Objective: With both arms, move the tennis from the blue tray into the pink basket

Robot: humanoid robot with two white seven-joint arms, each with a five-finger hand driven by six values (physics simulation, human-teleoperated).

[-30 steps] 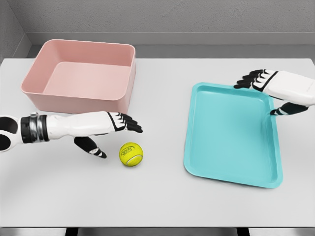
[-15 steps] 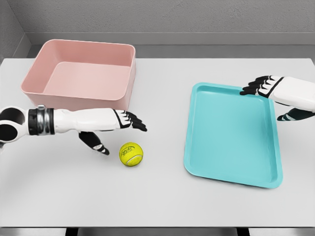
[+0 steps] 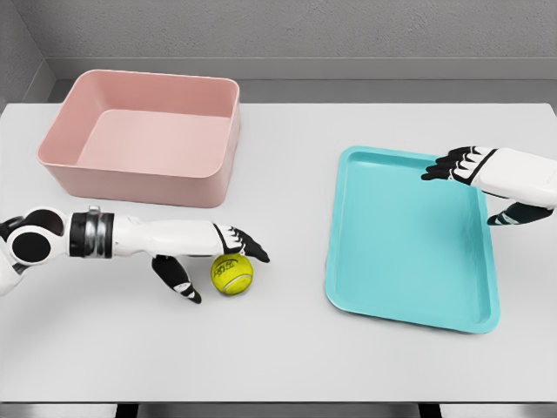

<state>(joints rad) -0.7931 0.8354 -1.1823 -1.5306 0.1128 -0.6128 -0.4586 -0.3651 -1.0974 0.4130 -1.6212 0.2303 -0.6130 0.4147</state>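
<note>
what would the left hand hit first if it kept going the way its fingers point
Probably the tennis ball: the left hand points right, its fingers just above the ball and its thumb beside it. If it passes over, the blue tray comes next.

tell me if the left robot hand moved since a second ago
Yes. The left robot hand dropped toward the near table edge, away from the pink basket, and now sits open over the tennis ball.

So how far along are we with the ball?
Done: the tennis ball is off the blue tray, lying on the table. In hand: the left hand is open around it, not visibly gripping. Left: grasp, lift, drop into the pink basket. Right hand hovers open by the tray.
</note>
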